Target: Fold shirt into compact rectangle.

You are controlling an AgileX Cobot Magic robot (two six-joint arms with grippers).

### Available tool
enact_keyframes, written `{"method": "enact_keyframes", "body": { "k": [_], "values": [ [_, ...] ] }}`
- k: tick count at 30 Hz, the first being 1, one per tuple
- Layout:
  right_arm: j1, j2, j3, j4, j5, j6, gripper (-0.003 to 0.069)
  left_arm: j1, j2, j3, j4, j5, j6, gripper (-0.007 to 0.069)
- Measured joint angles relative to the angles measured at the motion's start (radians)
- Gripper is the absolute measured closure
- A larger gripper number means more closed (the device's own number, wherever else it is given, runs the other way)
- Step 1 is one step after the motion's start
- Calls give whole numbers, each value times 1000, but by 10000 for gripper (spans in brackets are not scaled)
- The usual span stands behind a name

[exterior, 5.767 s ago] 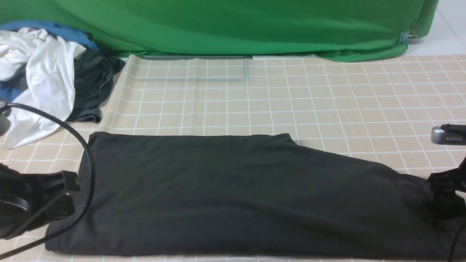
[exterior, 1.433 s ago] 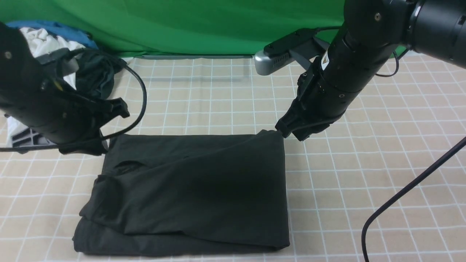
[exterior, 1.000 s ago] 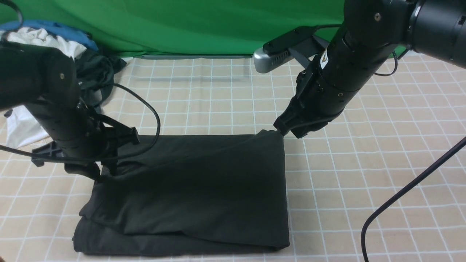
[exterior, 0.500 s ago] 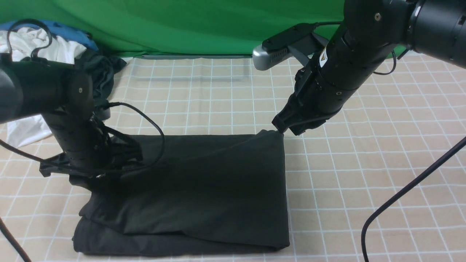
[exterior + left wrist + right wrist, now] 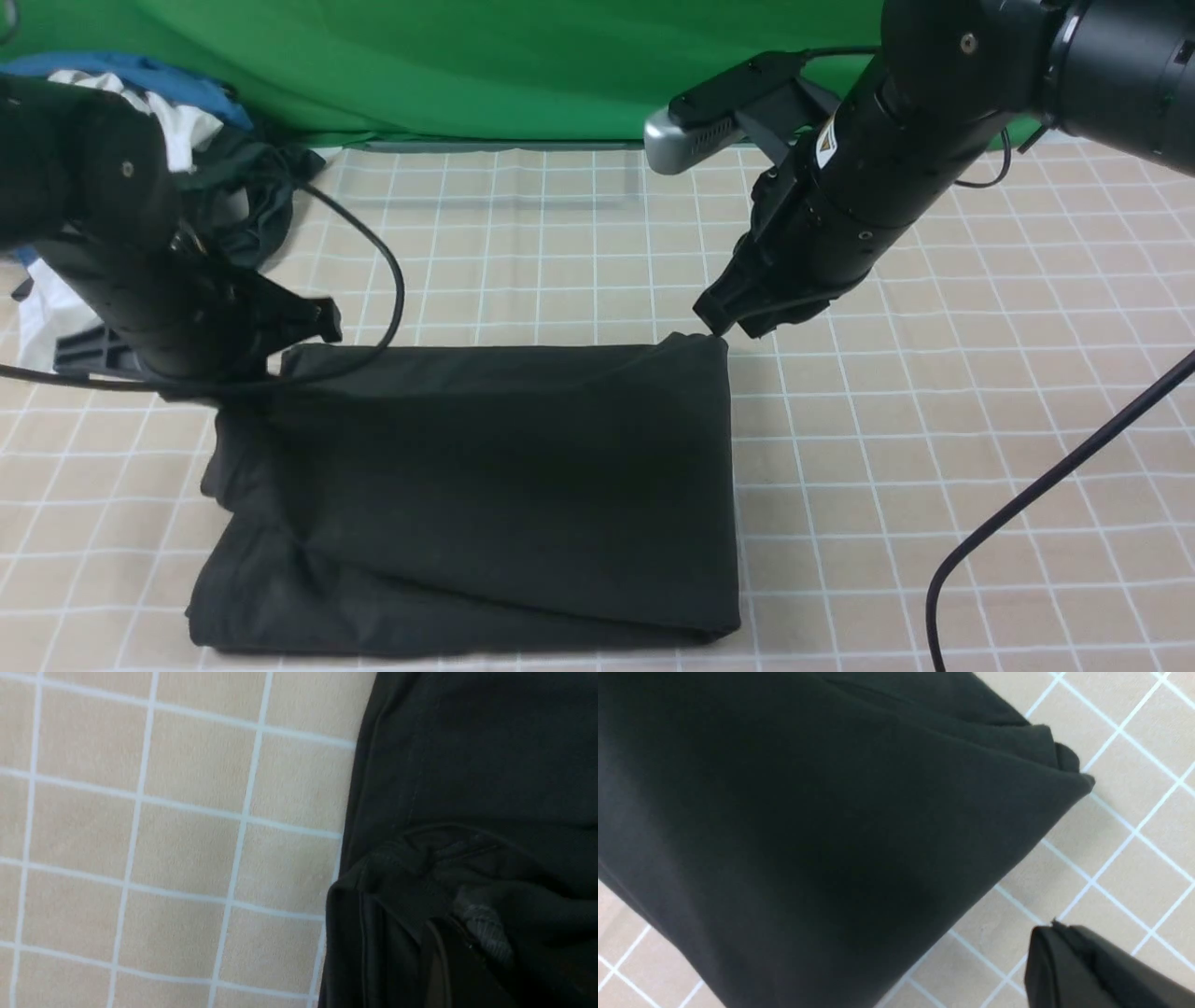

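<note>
The black shirt (image 5: 504,485) lies folded into a rough rectangle on the checked cloth, with its left side rumpled and layered. My left gripper (image 5: 252,387) is shut on the shirt's far left corner, and the cloth there is drawn up toward it. In the left wrist view its fingers (image 5: 486,933) are buried in bunched black fabric (image 5: 467,765). My right gripper (image 5: 717,327) hangs shut and empty just beyond the shirt's far right corner. In the right wrist view its closed tips (image 5: 1052,928) stand a little apart from the shirt (image 5: 808,835).
A pile of white, blue and dark clothes (image 5: 201,140) lies at the far left, behind the left arm. A green backdrop (image 5: 560,65) closes off the far side. A black cable (image 5: 1027,504) crosses the checked table cover (image 5: 934,420) at the right.
My left gripper came down onto the shirt's left edge, shut on it, and has pulled it up and toward the far left, flattening the top layer. The right arm has risen and moved well to the left.
</note>
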Motion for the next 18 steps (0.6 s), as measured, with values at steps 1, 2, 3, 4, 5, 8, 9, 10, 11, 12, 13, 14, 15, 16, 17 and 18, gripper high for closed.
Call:
{"method": "enact_keyframes", "body": {
  "k": [1,2,3,4,5,8,9,10,11,12,13,14,15,16,17,18],
  "values": [
    [0,0,0,0,-1,0,623,0,0,0,9,-18,2,594],
    [0,0,0,0,-2,0,623,0,1,0,14,-31,4,594],
    [0,0,0,0,-2,0,623,0,5,0,19,-39,4,594],
    [0,0,0,0,-4,0,623,0,10,0,24,-45,2,594],
    [0,0,0,0,-6,0,623,0,17,0,31,-48,-6,594],
    [0,0,0,0,-9,0,623,0,41,0,57,-50,-31,593],
    [0,0,0,0,-10,0,623,0,59,0,80,-51,-52,591],
    [0,0,0,0,-10,0,623,0,75,0,95,-53,-67,588],
    [0,0,0,0,-13,0,623,0,96,0,109,-59,-75,574],
    [0,0,0,0,-13,0,623,0,102,0,113,-61,-78,568],
    [0,0,0,4,-14,0,623,0,125,0,118,-75,-87,533],
    [0,0,0,8,-16,0,623,0,138,0,122,-84,-88,505],
    [0,0,0,12,-15,0,623,0,146,0,122,-91,-88,479],
    [0,0,0,17,-15,0,623,0,153,0,123,-96,-89,458],
    [0,0,0,23,-15,0,623,0,159,0,123,-102,-90,421],
    [0,0,0,28,-15,0,623,0,163,0,125,-105,-90,382]
  ]
}}
